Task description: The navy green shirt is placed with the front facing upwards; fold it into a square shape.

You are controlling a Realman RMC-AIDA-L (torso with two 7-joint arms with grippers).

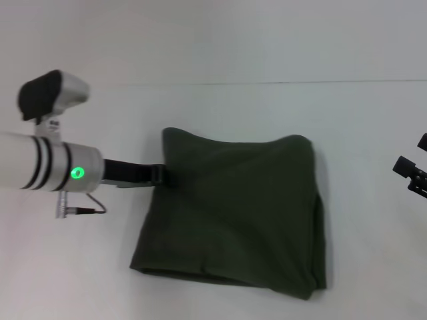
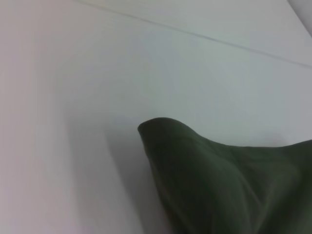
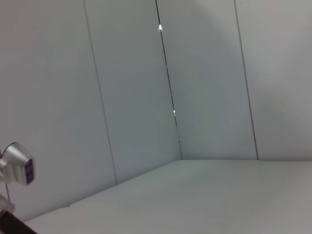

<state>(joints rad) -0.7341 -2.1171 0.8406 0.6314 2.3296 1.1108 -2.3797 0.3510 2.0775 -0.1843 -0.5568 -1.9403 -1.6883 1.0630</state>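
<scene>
One navy green shirt (image 1: 233,213) before you, mid-worktop (image 1: 220,47), folded to rough square, lettering hidden. Left pincer (image 1: 162,175) touches shirt's left edge near raised upper-left corner; you cannot tell whether fingers grip cloth. Right pincer (image 1: 412,173) well right of shirt, off fabric, fingers mostly out of frame; spread wide.
</scene>
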